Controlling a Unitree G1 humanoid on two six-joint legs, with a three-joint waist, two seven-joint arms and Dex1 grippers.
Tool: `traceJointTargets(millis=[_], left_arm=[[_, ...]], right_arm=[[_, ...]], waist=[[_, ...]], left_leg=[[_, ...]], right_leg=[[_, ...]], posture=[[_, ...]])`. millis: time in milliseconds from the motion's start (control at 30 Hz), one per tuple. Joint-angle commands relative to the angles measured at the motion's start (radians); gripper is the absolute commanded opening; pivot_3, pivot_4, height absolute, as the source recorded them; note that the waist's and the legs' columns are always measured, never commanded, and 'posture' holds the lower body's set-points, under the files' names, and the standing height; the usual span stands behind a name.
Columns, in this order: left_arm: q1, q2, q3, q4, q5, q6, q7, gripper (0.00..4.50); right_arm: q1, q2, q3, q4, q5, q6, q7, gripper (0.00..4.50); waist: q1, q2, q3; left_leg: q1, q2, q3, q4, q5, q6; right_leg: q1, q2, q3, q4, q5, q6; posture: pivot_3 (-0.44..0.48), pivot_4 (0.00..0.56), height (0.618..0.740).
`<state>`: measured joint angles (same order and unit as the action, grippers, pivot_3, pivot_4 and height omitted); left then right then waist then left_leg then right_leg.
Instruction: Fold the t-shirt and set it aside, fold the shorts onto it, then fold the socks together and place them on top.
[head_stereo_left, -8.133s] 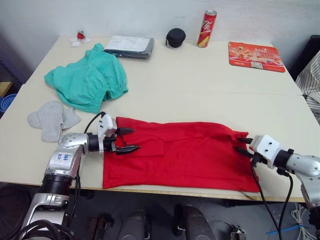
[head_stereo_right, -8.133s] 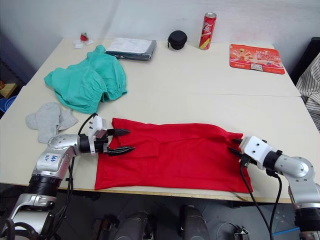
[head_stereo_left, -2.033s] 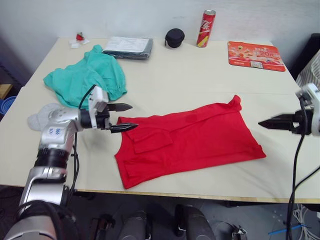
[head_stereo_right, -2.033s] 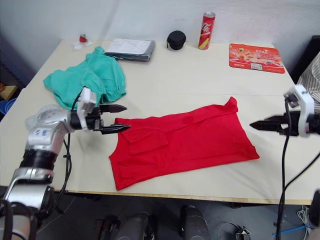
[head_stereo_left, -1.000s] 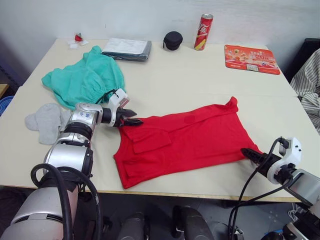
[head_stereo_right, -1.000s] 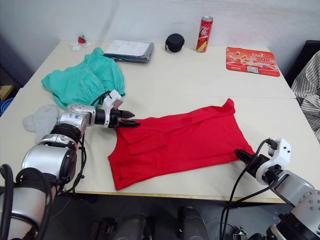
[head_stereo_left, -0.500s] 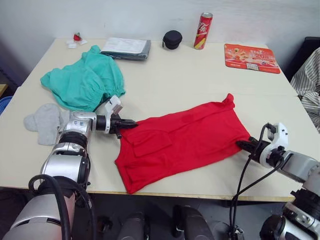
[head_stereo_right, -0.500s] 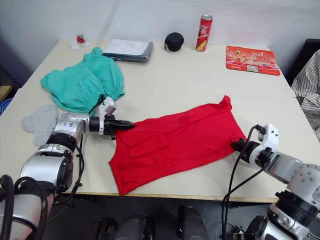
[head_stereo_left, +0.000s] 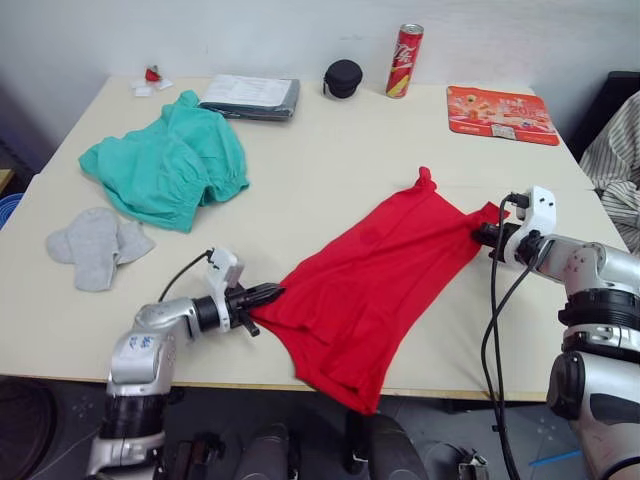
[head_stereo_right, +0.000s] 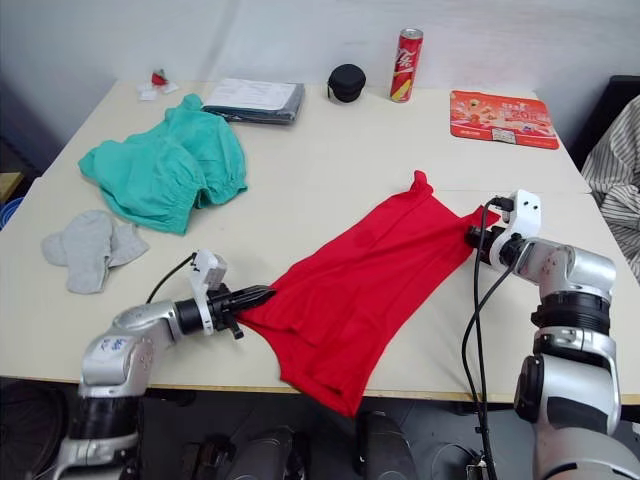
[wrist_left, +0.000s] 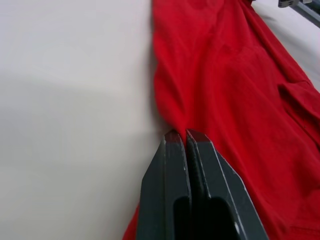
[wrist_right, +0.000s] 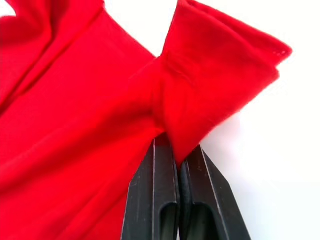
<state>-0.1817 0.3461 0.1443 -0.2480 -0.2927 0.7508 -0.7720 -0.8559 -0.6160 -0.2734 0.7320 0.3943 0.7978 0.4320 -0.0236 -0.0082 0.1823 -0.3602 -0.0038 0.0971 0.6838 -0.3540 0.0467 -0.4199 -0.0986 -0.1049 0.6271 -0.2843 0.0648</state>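
Note:
The red t-shirt lies stretched on a slant across the front of the table, and its lowest corner hangs over the front edge. My left gripper is shut on the shirt's near left edge; the left wrist view shows red cloth pinched at the fingertips. My right gripper is shut on the shirt's far right corner, where a bunched fold sits between its fingers. The teal shorts lie crumpled at the back left. The grey socks lie crossed, one over the other, near the left edge.
Along the back of the table stand a grey folded packet, a black round case, a red can and a red printed mat. A small red item sits at the back left corner. Striped fabric shows past the right edge.
Both grippers have closed on the t-shirt. The left one has pulled its edge toward the front of the table while the right one carried its corner farther back, so the shirt now lies diagonally.

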Motion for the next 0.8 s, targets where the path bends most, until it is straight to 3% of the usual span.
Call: traceJointTargets(millis=[33,100,200,400,500,600,667,733,800], left_arm=[[0.052,0.003,0.011,-0.114,-0.018,-0.024,0.064,0.06],[0.085,0.016,0.042,-0.13,-0.041,-0.036,0.069,0.0],[0.08,0.109,0.095,-0.111,-0.108,-0.031,-0.013,0.64],[-0.065,0.378,0.08,0.099,-0.176,-0.022,-0.251,2.54],[-0.175,0.425,0.012,0.194,-0.193,-0.015,-0.339,3.5],[-0.382,0.332,-0.106,0.359,-0.163,-0.05,-0.386,4.48],[-0.48,0.27,-0.182,0.454,-0.12,-0.088,-0.406,4.48],[-0.576,0.21,-0.27,0.579,-0.07,-0.147,-0.464,4.48],[-0.678,0.127,-0.316,0.751,-0.003,-0.256,-0.445,4.48]], right_arm=[[-0.023,-0.009,0.006,0.032,-0.029,-0.076,0.034,0.0],[0.006,-0.012,0.026,-0.035,-0.017,-0.047,0.088,0.42],[0.118,-0.056,0.072,-0.253,0.007,0.037,0.18,1.29],[0.397,-0.203,-0.004,-0.637,0.12,0.251,0.283,3.41],[0.515,-0.262,-0.084,-0.758,0.197,0.343,0.321,4.46],[0.653,-0.255,-0.202,-0.951,0.338,0.499,0.342,4.5],[0.713,-0.207,-0.263,-1.055,0.413,0.568,0.319,4.5],[0.765,-0.112,-0.301,-1.175,0.492,0.621,0.269,4.5],[0.8,-0.002,-0.32,-1.261,0.529,0.642,0.19,4.5]], waist=[[0.002,0.0,0.0],[0.001,0.0,0.0],[0.0,0.0,0.0],[0.022,0.005,0.001],[0.032,0.006,0.001],[0.041,0.009,0.001],[0.049,0.007,0.001],[0.05,0.006,0.0],[0.047,0.006,0.001]], left_leg=[[0.0,0.0,0.0,0.0,0.0,0.0],[0.0,0.0,-0.001,0.0,0.0,0.0],[0.0,0.001,-0.002,-0.001,0.0,0.0],[-0.001,0.001,-0.004,0.0,0.0,-0.001],[-0.001,0.0,-0.005,0.0,-0.001,-0.001],[0.0,0.0,-0.005,-0.001,-0.002,0.0],[0.0,0.0,-0.006,0.0,-0.001,0.0],[0.0,0.0,-0.006,0.0,-0.001,0.0],[0.0,0.0,-0.005,0.0,-0.001,0.0]], right_leg=[[0.0,0.0,0.0,0.0,0.0,0.0],[0.0,0.0,-0.001,0.0,0.0,0.0],[0.0,0.0,-0.002,-0.001,0.0,0.0],[0.001,0.0,-0.003,-0.002,-0.001,-0.001],[0.002,-0.002,-0.005,-0.006,-0.001,-0.001],[0.004,-0.002,-0.005,-0.005,0.0,0.0],[0.005,-0.002,-0.006,-0.005,0.0,0.0],[0.005,0.0,-0.006,-0.005,0.0,0.0],[0.005,0.002,-0.007,-0.006,0.0,0.0]], posture=[[0.0,0.15,0.74],[0.0,0.15,0.74],[0.0,0.15,0.74],[0.0,0.15,0.74],[0.0,0.15,0.74],[0.0,0.15,0.74],[0.0,0.15,0.74],[0.0,0.15,0.74],[0.0,0.15,0.74]])
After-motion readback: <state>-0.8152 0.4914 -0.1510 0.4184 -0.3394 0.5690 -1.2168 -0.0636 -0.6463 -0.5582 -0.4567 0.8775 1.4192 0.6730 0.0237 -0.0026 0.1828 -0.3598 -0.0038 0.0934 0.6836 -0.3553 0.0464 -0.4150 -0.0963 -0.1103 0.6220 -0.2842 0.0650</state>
